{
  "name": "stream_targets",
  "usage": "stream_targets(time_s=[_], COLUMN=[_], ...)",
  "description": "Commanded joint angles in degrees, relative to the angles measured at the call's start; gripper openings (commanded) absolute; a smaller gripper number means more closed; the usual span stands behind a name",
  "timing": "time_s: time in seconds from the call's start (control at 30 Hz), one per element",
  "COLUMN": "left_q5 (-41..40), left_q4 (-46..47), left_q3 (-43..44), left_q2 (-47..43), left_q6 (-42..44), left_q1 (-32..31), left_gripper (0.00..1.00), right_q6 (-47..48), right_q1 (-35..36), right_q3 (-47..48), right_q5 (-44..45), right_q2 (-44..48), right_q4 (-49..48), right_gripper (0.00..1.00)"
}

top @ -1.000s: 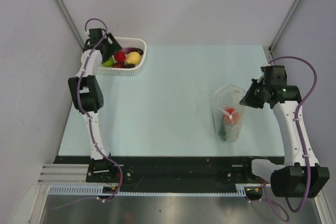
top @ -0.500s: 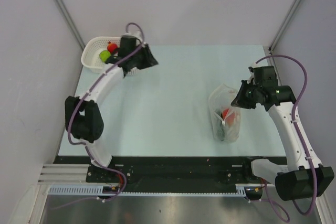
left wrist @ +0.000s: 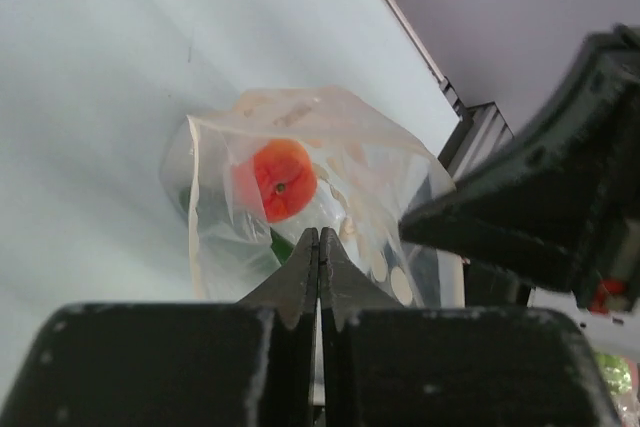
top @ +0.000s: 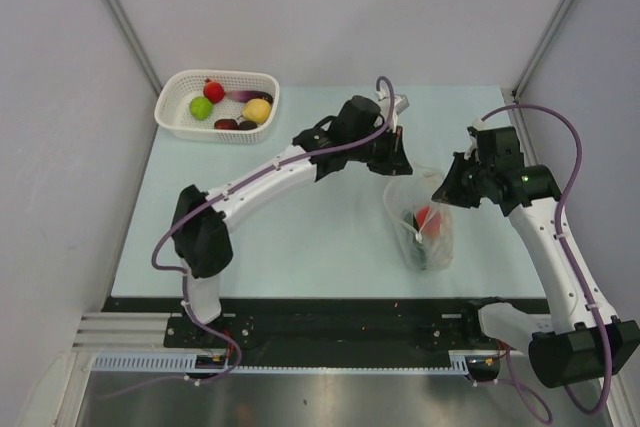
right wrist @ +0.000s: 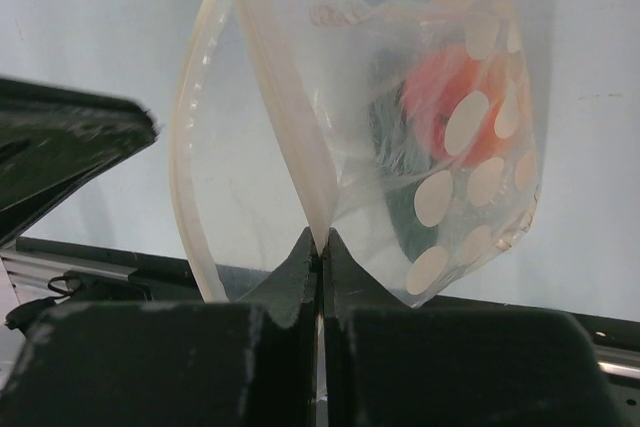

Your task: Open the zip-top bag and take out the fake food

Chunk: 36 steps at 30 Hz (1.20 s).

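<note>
The zip-top bag (top: 419, 224) stands on the table's right side with its mouth (right wrist: 205, 137) spread open. My right gripper (top: 446, 191) is shut on the bag's zip rim (right wrist: 318, 209), pinching it between the fingertips. Inside lie a red-orange piece of fake food (left wrist: 279, 179) and a dark green one (right wrist: 395, 162). My left gripper (left wrist: 319, 234) is shut just above the bag's far-left rim, and nothing shows between its fingers. In the top view it sits at the bag's upper-left corner (top: 401, 164).
A white mesh basket (top: 170, 119) stands at the table's far-left corner. It holds lime green (top: 201, 108), red (top: 213, 91), yellow (top: 257, 110) and dark purple (top: 227, 124) toy pieces. The two grippers are close together over the bag.
My left arm swung from the basket across the table to the bag, and its jaws closed on the way. The right gripper, still holding the rim, shifted the bag slightly left.
</note>
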<state>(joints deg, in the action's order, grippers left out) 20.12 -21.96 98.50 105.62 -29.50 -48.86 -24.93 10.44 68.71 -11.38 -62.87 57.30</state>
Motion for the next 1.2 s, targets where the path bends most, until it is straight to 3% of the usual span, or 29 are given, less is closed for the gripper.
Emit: stream_targets(time_s=[0.0,0.13,0.33,0.57,0.87,1.17], left_q5=[-0.87,-1.04,-0.08,-6.23,-11.42,-11.42], left_q4=[-6.87,-12.48,-15.48,-18.39,-20.23,-15.58], left_q3=[8.45,15.91,19.71,15.85,14.71,6.09], left_q2=[6.16,14.06,18.48,19.44,22.70,22.08], left_q6=[-2.57,-6.18,-8.21,-11.11,-8.83,-7.24], left_q1=[-1.76,-3.43,-5.98,-9.23,-11.96,-12.49], left_gripper=[0.00,0.00,0.00,0.00,0.04,0.19], right_q6=[-2.58,-6.09,-8.82,-11.63,-15.15,-14.45], right_q1=[0.55,2.22,5.64,7.49,9.25,9.16], right_q3=[2.05,2.04,2.04,2.04,0.11,-1.82], right_q5=[1.70,3.99,6.63,11.02,15.33,17.18], right_q2=[0.65,0.29,0.21,0.82,2.58,5.04], right_q4=[-2.02,-2.28,-3.07,-1.32,0.35,2.47], right_gripper=[0.00,0.00,0.00,0.00,0.00,0.00])
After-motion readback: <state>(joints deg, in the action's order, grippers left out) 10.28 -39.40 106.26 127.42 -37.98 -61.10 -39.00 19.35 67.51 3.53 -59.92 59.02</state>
